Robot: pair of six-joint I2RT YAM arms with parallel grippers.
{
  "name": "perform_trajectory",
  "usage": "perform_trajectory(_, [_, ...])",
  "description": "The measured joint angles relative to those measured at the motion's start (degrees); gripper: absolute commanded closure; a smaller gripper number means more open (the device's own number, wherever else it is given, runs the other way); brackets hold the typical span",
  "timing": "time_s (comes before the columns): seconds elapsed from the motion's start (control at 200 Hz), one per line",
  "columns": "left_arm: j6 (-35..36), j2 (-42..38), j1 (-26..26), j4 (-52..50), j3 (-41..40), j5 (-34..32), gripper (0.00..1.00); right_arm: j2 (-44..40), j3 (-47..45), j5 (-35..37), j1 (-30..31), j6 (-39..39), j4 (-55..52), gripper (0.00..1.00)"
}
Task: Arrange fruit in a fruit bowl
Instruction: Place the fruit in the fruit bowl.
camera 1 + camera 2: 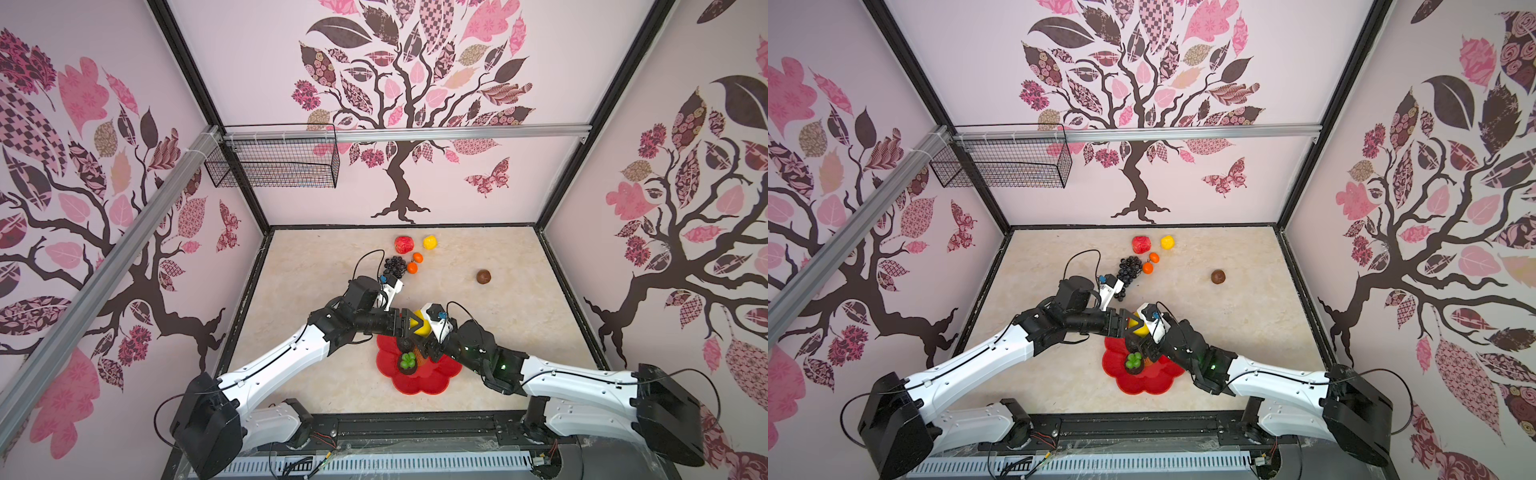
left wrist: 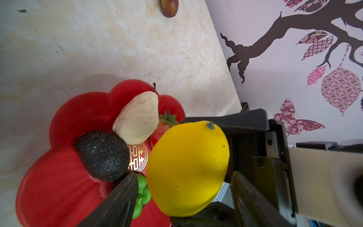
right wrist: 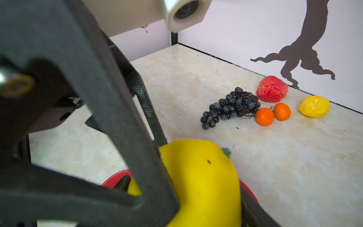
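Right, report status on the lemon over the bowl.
Right gripper shut on lemon above red bowl. Left gripper open around it, small gap showing. Avocado and cream pear crowd the bowl's middle.

The worktop [image 1: 519,299] is pale and marble-patterned, edged by a black frame. Pink walls on three sides carry brown tree decals [image 1: 399,124] with patterned leaves, and a butterfly [image 1: 488,178] sits beside the back trunk. A black wire basket [image 1: 274,164] hangs from a silver rail [image 1: 415,134] near the back left corner. A second rail [image 1: 104,270] slants along the left wall. A white slotted cable duct [image 1: 374,463] lines the front.
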Motion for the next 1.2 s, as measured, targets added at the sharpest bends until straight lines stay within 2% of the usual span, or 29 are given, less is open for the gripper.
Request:
perform_trajectory(0.135, [0.26, 0.66, 0.09, -0.04, 0.04, 0.63, 0.32, 0.74, 0.28, 0.13, 0.61, 0.02, -0.07, 0.41])
perform_trajectory(0.455, [1.09, 1.60, 0.26, -0.15, 0.11, 1.27, 0.27, 1.62, 0.61, 0.66, 1.36, 0.02, -0.04, 0.41])
perform_trajectory(0.735, [1.44, 2.27, 0.31, -0.11, 0.11, 1.29, 0.42, 1.97, 0.72, 1.25, 1.55, 0.09, -0.28, 0.41])
perform_trajectory(0.915, [2.36, 2.58, 0.31, -0.13, 0.11, 1.31, 0.48, 2.29, 0.72, 1.64, 1.70, 0.24, -0.48, 0.40])
perform_trajectory(1.2, [3.08, 2.58, 0.24, 0.20, 0.11, 0.79, 0.50, 2.36, 0.72, 3.50, 2.14, 0.76, -0.42, 0.26])
